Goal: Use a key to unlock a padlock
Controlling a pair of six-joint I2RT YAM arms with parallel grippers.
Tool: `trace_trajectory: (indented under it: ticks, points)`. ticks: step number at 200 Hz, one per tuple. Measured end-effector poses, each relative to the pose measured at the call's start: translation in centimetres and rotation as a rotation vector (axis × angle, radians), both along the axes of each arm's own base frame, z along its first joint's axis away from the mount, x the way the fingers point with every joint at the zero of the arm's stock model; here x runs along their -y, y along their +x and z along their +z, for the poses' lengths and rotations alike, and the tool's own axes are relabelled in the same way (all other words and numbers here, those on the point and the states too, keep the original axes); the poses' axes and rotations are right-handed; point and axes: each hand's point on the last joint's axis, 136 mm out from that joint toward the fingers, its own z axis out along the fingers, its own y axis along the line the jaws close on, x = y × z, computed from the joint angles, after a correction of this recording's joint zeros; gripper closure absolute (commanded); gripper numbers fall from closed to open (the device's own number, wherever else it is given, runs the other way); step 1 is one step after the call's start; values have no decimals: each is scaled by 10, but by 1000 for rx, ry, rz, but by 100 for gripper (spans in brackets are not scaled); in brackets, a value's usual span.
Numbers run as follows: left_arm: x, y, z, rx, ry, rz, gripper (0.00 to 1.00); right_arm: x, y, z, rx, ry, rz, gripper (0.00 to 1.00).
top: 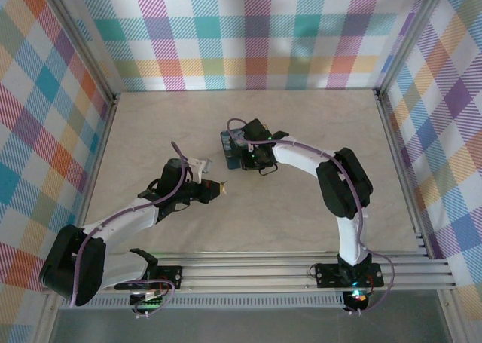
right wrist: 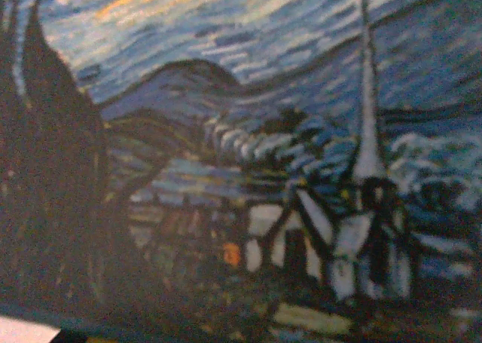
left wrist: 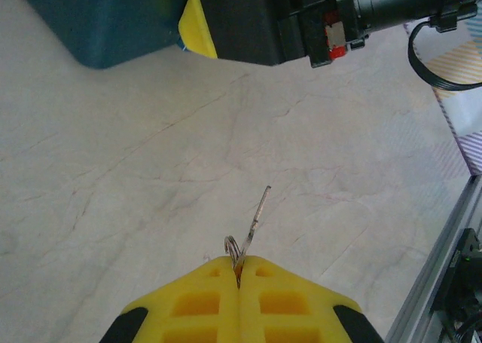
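Left wrist view: left jaws pinch the key (left wrist: 256, 218) above the bench (left wrist: 113, 177), right jaws' state we can't tell, at the tin (top: 228, 158); next we must align key w/ padlock keyhole, prob. hidden there.

Thin shiny metal key (left wrist: 258, 215), matt marble-look table (left wrist: 151, 169)

The top external camera is looking down from above the near edge over the table (top: 151, 139). The left wrist camera is skimming low toward the far tin (left wrist: 98, 19); the right wrist camera is facing it close up.
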Motion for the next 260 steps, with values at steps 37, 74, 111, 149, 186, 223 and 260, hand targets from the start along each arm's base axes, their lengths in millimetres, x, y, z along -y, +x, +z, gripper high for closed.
trace_trajectory:
  ticks: [37, 74, 111, 149, 186, 223, 260]
  points:
    - [6, 7, 10, 64, -27, -23, 100, -3, -14, 4, -96, 67, -12, 93]
    - [12, 17, 12, 107, -46, -28, 100, -3, -19, 7, -171, 130, -45, 94]
    - [17, 28, 14, 156, -65, -30, 100, 4, -15, 17, -225, 209, -100, 94]
    - [27, 31, 7, 196, -57, -57, 100, 13, -13, 32, -261, 279, -145, 95]
    - [41, 29, -4, 217, -36, -92, 100, 15, -13, 37, -303, 325, -169, 98]
    - [52, 31, -13, 243, -15, -94, 100, 14, -16, 42, -353, 373, -176, 100]
    - [52, 41, -14, 285, -5, -57, 100, 19, -18, 48, -416, 430, -178, 100]
